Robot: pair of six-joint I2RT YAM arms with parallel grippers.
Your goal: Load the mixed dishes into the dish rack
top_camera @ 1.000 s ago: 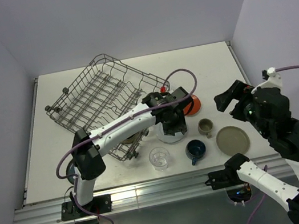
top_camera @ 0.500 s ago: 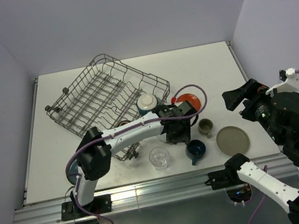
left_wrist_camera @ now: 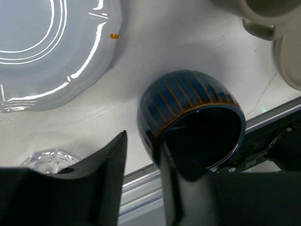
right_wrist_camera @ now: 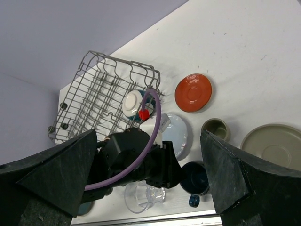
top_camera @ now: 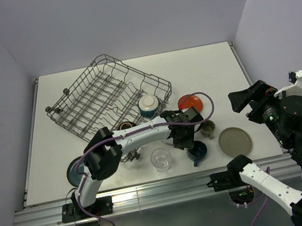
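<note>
One cup settles the coming move: the blue cup, standing mouth up on the tabletop, low in the middle of the overhead view, between the clear glass on its left in the frame and the beige plate on its right. My left hand is right on it. In the left wrist view my two fingers are apart and straddle the cup's near wall. One is outside it toward the lower left of the frame. The other is over the rim and, as far as I can tell, dips into the dark mouth. A thin strip of white tabletop shows between the outer finger and the striped wall, so I judge I am not clamped on it yet. The handle is hidden in that view; overhead it seems to point at the bottom edge, away from my fingers.

From the cup, the dish rack lies up and to the left in the overhead view, well apart. A white-and-teal bowl already sits in the rack's corner nearest the cup. The pale blue plate lies just beside the cup, in the upper left of the wrist view, so I reckon the carry has to lift clear of it.

My right hand is spread wide and empty, raised at the right edge of the overhead view, so the left is plainly the nearer one
</note>
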